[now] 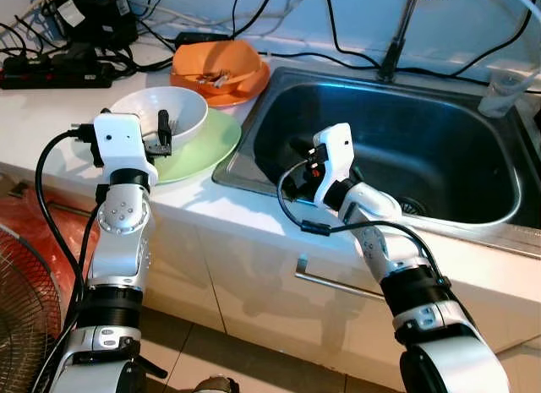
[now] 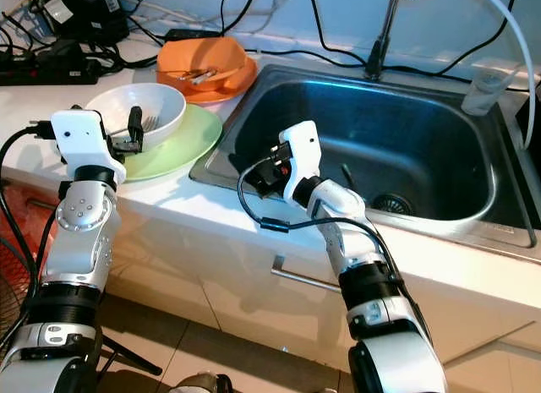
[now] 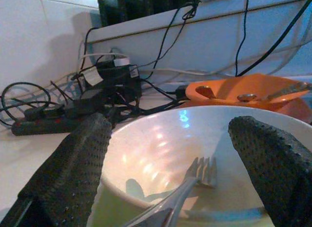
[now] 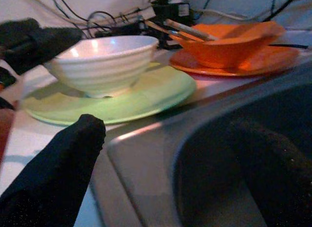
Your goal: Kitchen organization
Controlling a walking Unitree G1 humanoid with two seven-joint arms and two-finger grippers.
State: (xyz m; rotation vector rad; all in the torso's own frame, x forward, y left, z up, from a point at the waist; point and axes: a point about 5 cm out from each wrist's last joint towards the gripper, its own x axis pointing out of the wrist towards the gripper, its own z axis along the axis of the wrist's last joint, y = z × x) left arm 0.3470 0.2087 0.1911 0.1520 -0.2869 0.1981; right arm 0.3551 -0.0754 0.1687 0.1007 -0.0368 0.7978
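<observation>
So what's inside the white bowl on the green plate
A fork lies in the white bowl, tines up against the wall. Its handle end is cut off by the left wrist view's edge.

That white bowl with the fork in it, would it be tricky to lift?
Probably somewhat. The white bowl looks glazed and glossy, so likely slippery and breakable if dropped. The fork lies loose inside and could slide or rattle out if the bowl tilts. It sits on a green plate, which may shift. The left tool, open, straddles its rim.

White bowl [image 1: 161, 114] on green plate [image 1: 205, 150]
</observation>
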